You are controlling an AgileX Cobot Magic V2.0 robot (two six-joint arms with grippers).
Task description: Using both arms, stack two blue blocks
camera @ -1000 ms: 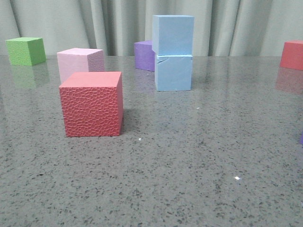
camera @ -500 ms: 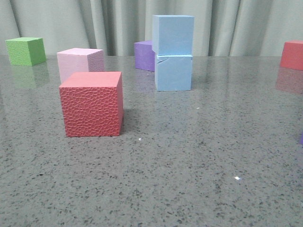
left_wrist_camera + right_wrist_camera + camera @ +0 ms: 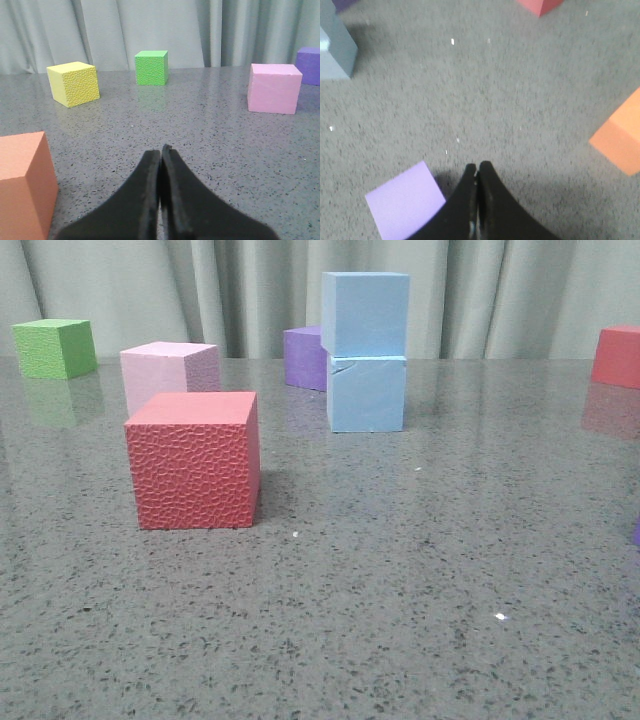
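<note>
In the front view two pale blue blocks stand stacked at the back centre. The upper blue block [image 3: 366, 314] rests on the lower blue block [image 3: 367, 393], which has a small crack near its top edge. No gripper shows in the front view. My left gripper [image 3: 160, 150] is shut and empty, low over the grey table, far from the stack. My right gripper [image 3: 477, 166] is shut and empty above the table. The blue stack shows partly at the edge of the right wrist view [image 3: 334, 47].
Front view: textured red cube [image 3: 194, 459] near left, pink cube [image 3: 168, 374], green cube [image 3: 56, 347], purple cube [image 3: 304, 356] behind the stack, red cube [image 3: 617, 356] far right. Left wrist view: yellow cube [image 3: 73, 83], orange cube [image 3: 24, 190]. Right wrist view: lilac cube [image 3: 405, 205], orange cube [image 3: 621, 135].
</note>
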